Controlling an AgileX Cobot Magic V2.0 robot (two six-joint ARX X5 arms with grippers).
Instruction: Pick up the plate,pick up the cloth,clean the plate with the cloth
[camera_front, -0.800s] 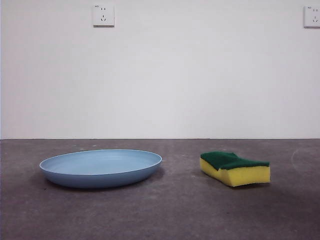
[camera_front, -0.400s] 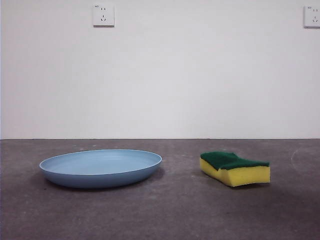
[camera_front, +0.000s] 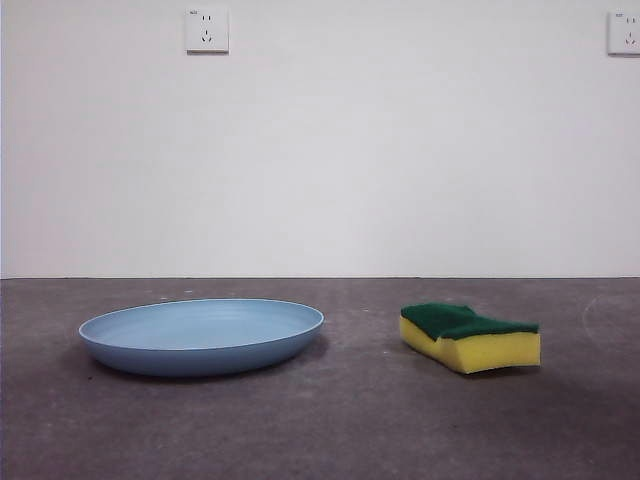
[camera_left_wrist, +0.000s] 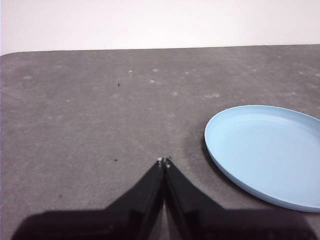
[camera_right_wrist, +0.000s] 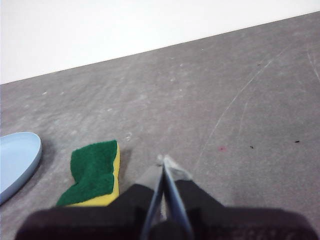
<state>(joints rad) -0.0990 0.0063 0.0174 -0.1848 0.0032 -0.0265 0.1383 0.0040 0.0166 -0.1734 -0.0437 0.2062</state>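
I see the plate lower left, the cloth lower right; left gripper and right gripper both closed, empty.

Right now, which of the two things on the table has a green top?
The sponge, the small yellow block with a dark green layer facing up. The plate beside it is plain light blue, wide and shallow.

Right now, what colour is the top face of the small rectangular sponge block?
Dark green, over a yellow body; the front view shows it best.
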